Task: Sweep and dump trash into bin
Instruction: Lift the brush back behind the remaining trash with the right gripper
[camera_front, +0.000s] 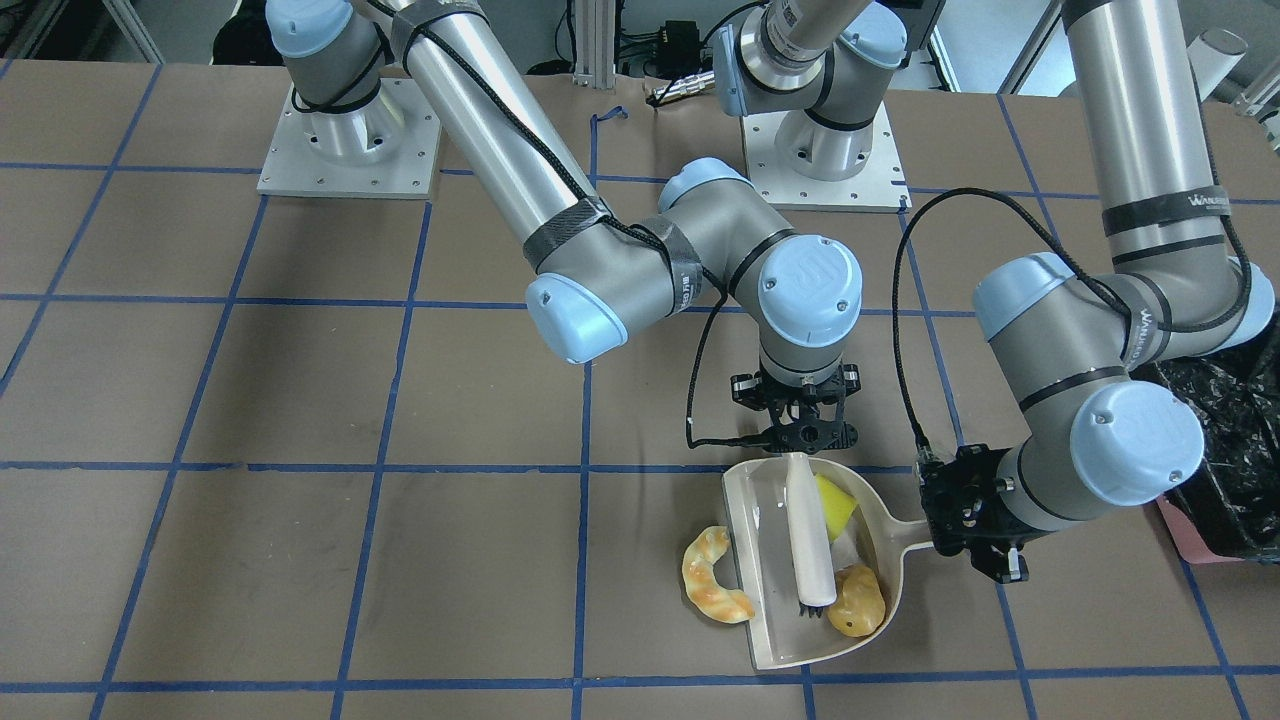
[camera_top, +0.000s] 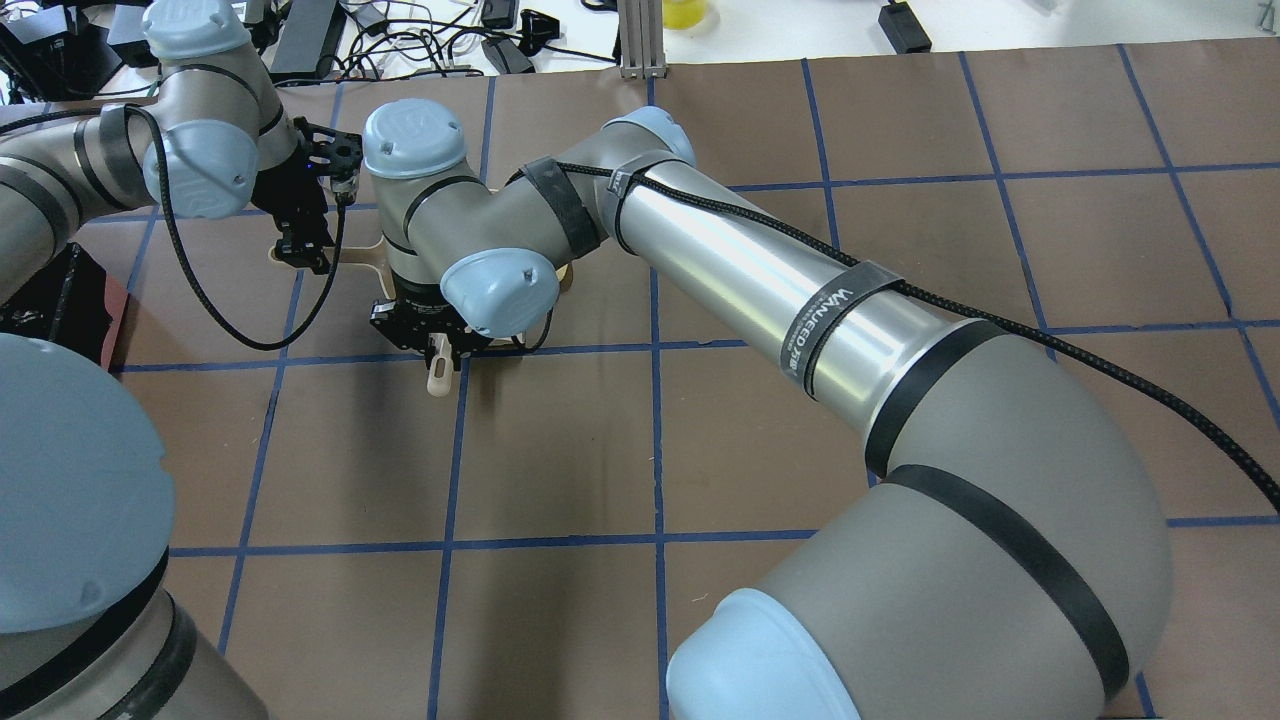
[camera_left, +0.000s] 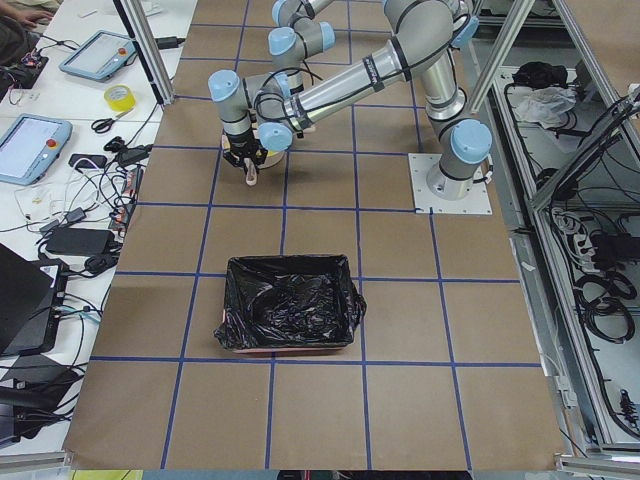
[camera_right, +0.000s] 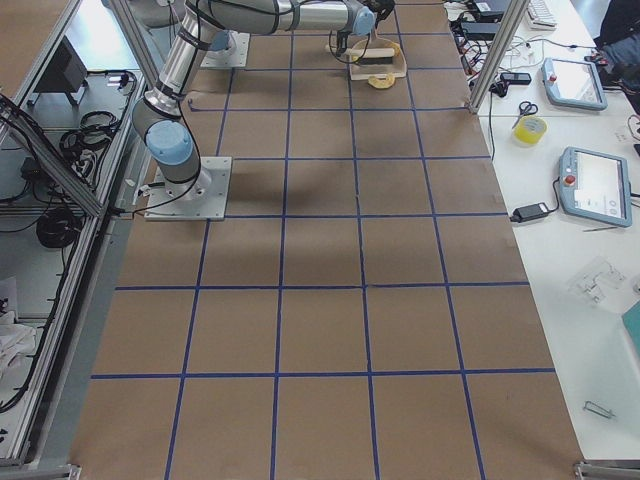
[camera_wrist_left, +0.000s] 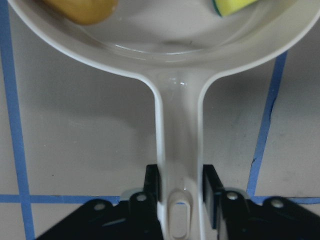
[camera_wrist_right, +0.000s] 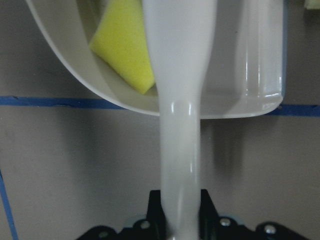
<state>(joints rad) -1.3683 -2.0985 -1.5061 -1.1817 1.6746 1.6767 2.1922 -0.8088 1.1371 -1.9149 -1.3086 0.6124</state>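
Note:
The beige dustpan (camera_front: 775, 600) is held up off the table. My left gripper (camera_front: 938, 520) is shut on its handle (camera_wrist_left: 179, 130). My right gripper (camera_front: 802, 442) is shut on the white brush (camera_front: 808, 530), which lies across the pan with its bristles low. Of the trash, the yellow-green wedge (camera_front: 836, 500) and the golden-brown lump (camera_front: 858, 600) sit inside the pan. The tan croissant (camera_front: 712, 590) lies on the table just outside the pan's open edge. The bin (camera_left: 290, 315), lined with a black bag, stands apart on my left; its pink side (camera_front: 1188, 532) shows.
Brown paper with blue tape lines covers the table (camera_front: 300, 560). Both arm bases (camera_front: 350, 140) stand at the robot's edge. My arms hide the dustpan in the overhead view. Tablets and cables lie on side benches (camera_left: 60, 130) off the table.

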